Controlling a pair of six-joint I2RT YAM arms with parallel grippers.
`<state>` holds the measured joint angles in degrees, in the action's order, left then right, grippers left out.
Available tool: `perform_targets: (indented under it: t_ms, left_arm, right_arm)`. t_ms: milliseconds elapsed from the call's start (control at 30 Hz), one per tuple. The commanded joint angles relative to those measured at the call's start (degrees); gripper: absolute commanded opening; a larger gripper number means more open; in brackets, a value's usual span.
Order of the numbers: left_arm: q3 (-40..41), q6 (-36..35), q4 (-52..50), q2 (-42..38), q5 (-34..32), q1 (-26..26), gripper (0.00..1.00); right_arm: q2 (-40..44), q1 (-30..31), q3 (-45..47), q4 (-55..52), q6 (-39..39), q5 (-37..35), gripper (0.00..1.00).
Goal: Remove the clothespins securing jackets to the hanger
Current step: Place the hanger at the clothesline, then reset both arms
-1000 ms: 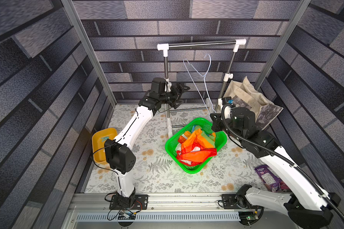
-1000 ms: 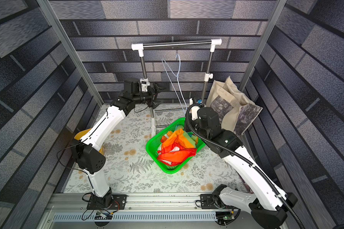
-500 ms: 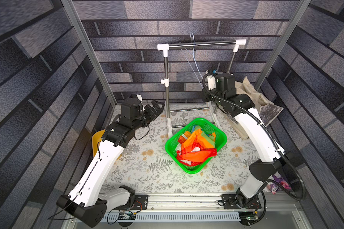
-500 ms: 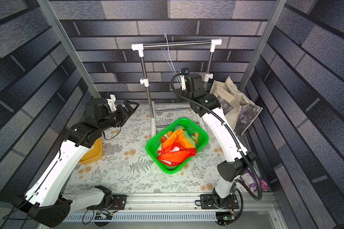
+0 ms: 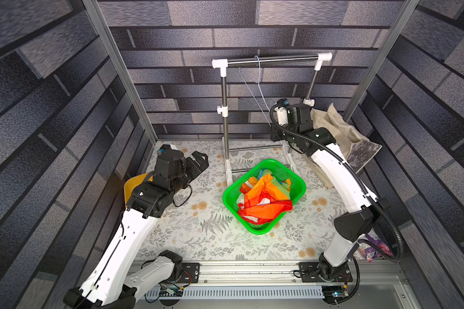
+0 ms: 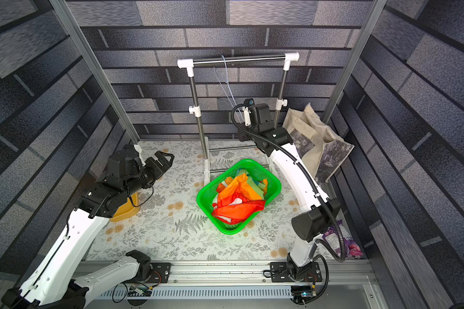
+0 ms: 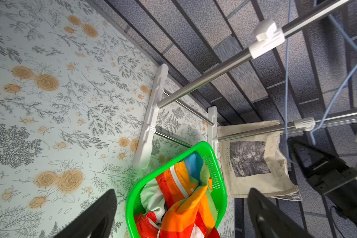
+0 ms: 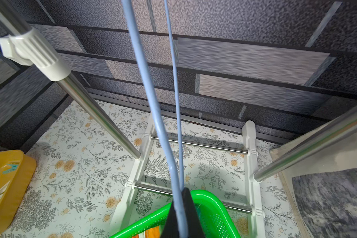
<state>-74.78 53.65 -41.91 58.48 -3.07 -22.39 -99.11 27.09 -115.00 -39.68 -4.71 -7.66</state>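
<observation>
The right gripper (image 8: pixel 180 197) clamps the hanger (image 8: pixel 153 103), hung on the rack (image 5: pixel 279 59) upper centre in both top views; left gripper (image 5: pixel 200 160), mid-left, gapes; jacket (image 5: pixel 263 198) fills centre basket (image 5: pixel 255 231).

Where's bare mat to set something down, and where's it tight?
Free: the front strip between basket and rail; the patch between tray and basket; the back-left corner beside the rack, though the open left gripper hovers over it. Crowded: right side, where basket, rack foot, tote and right arm pack together.

Polished steel rack (image 5: pixel 225 133) with matt white plastic joints (image 5: pixel 219 64); glossy green plastic basket (image 5: pixel 257 230); crumpled cloth jacket (image 5: pixel 263 198); smooth pale-blue wire hanger (image 8: pixel 150 92).
</observation>
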Motion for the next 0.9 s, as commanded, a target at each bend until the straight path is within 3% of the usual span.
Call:
perform_targets:
  t_ms: [0, 67, 100, 167, 267, 367, 500, 667, 767, 867]
  left_arm:
    - [1.8, -3.1, -3.5, 1.2, -2.7, 0.4, 1.0]
    - [2.4, -4.8, -3.5, 2.0, -3.5, 0.6, 1.0]
    - [2.8, -5.9, -3.3, 2.4, -3.7, 0.8, 1.0]
    - [3.3, -8.2, -2.7, 3.4, -3.9, 1.7, 1.0]
    - [5.1, -11.7, -0.2, 4.6, -2.8, 4.3, 1.0]
    - [6.8, -14.2, 2.0, 6.1, 0.1, 8.2, 1.0]
    - [8.9, -19.1, 5.0, 7.4, -0.5, 12.1, 1.0]
    - [15.9, -30.8, 15.2, 6.0, -3.9, 16.8, 1.0]
    - [26.3, -39.2, 30.2, 3.8, -10.9, 17.7, 1.0]
    - [37.2, -43.8, 45.9, 1.9, -13.2, 19.1, 1.0]
  right_arm:
    - [3.5, -0.5, 4.9, -0.5, -2.7, -1.3, 0.0]
    - [5.6, -0.5, 8.2, 0.3, -2.9, -0.8, 0.0]
    - [7.1, -0.5, 10.5, 1.2, -3.0, -0.5, 0.05]
    - [9.6, -0.5, 13.8, 2.2, -3.3, -0.3, 0.29]
    - [13.1, -0.5, 18.2, 2.1, -4.1, -3.1, 0.55]
    - [18.3, -0.5, 24.2, 3.2, -5.1, -5.8, 0.79]
    - [26.7, -0.5, 32.9, 4.1, -6.9, -10.3, 1.0]
    - [35.8, -0.6, 43.4, 2.1, -9.7, -16.8, 1.0]
    - [40.1, -0.9, 50.2, 2.1, -12.1, -19.2, 1.0]
    - [43.4, -1.8, 57.5, 4.4, -14.4, -23.2, 1.0]
